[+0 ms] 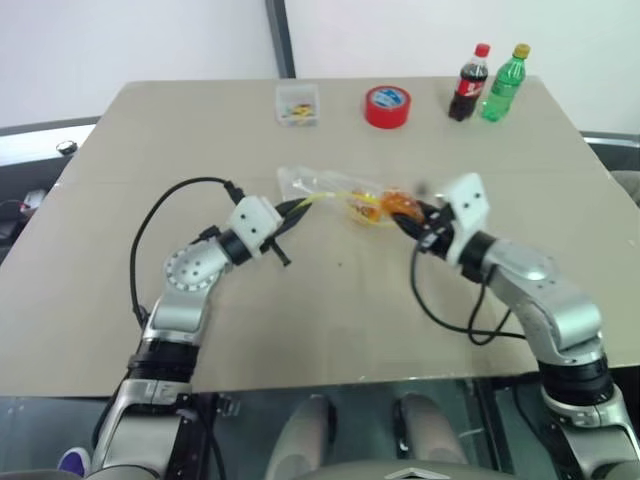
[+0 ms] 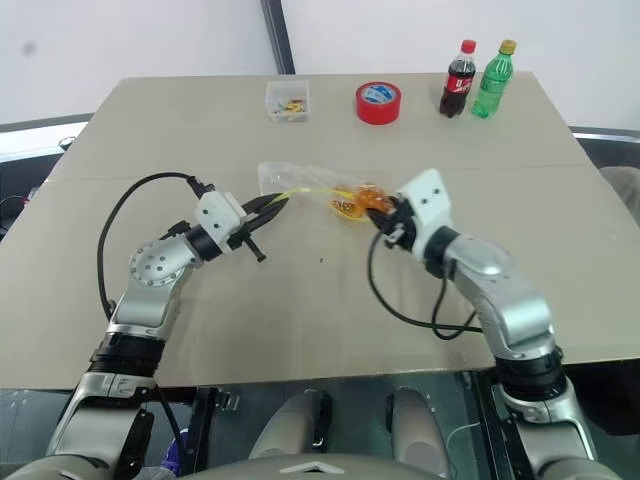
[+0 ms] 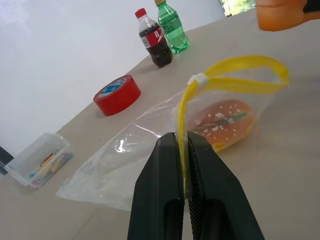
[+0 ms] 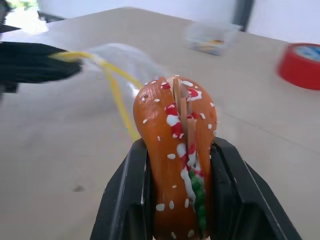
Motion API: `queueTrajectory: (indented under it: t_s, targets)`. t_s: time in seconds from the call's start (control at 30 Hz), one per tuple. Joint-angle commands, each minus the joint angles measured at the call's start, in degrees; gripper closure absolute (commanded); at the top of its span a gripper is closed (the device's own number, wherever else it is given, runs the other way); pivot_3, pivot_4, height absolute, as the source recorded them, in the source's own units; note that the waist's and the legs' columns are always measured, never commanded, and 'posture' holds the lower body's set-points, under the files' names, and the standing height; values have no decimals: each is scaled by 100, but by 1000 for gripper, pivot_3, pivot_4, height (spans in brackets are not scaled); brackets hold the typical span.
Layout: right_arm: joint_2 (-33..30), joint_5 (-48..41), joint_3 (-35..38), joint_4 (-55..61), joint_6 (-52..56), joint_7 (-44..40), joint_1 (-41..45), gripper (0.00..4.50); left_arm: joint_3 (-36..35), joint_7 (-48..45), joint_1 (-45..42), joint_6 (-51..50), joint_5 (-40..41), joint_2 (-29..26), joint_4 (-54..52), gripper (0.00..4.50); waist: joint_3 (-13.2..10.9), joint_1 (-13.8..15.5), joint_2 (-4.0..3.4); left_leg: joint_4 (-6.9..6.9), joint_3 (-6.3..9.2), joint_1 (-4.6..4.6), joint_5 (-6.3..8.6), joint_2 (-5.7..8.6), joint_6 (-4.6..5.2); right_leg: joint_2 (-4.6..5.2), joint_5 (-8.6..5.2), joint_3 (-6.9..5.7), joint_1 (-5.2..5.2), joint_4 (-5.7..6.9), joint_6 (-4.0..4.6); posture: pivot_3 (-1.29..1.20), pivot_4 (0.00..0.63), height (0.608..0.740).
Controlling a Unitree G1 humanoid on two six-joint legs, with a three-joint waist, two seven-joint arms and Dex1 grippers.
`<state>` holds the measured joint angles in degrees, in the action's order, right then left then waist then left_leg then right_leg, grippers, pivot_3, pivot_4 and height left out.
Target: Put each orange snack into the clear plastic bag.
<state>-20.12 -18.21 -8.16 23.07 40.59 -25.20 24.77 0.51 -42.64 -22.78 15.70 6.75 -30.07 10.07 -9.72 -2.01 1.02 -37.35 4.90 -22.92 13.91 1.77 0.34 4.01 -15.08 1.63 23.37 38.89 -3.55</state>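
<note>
The clear plastic bag (image 1: 305,184) lies crinkled at the table's middle. My left gripper (image 1: 298,208) is shut on the yellow strip (image 3: 240,62) at its mouth, holding the mouth up in a loop. One orange snack (image 3: 222,122), burger-like with white specks, lies inside the bag. My right gripper (image 1: 414,216) is shut on a second orange snack (image 4: 177,150), gripped by its flat sides. It hangs just right of the bag's mouth, a little above the table.
At the table's far edge stand a small clear rigid box (image 1: 298,104), a red tape roll (image 1: 387,106), a cola bottle (image 1: 468,83) and a green bottle (image 1: 503,83). Black cables loop from both arms over the near half of the table (image 1: 330,310).
</note>
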Motion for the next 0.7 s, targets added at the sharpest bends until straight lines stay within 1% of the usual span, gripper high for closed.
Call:
queueTrajectory:
  t_s: [0.03,0.23,0.43,0.5,0.63,0.7]
  targets:
    - [-73,364,-379,-120,-144,-20,184,3231,-101,44,138,50,31,-78,-436,4500,0,7,0,0,0,-1,0,0,0,1,0,0,0,-2,0,0,150,740]
    - [19,663,-725,-421,-211,-92,346,3231,-133,61,337,-28,55,-125,-702,4500,0,-7,0,1,3,-3,0,0,-1,0,0,-3,2,-2,0,0,150,740]
    - [287,698,-614,-888,-161,-49,542,3231,-14,-286,693,161,182,-258,-1045,4500,0,-29,0,2,1,0,0,-1,-1,-1,0,-3,2,0,0,0,150,740]
    - [536,434,-408,-1062,-48,-83,600,3231,21,-426,854,204,203,-315,-1114,4500,-1,-44,-1,3,-1,0,0,-2,-1,-2,0,0,3,-1,1,0,150,740]
    - [1223,-324,288,-1526,423,-48,779,3231,1,-614,1063,279,266,-378,-1133,4500,-1,-33,-2,6,-3,0,0,-4,-1,-2,0,2,4,1,2,0,150,740]
    - [1371,-561,520,-1716,589,-80,804,3231,-41,-651,1098,310,286,-396,-1106,4500,-1,-22,-2,6,-1,1,0,-4,0,-2,0,1,4,1,2,0,150,740]
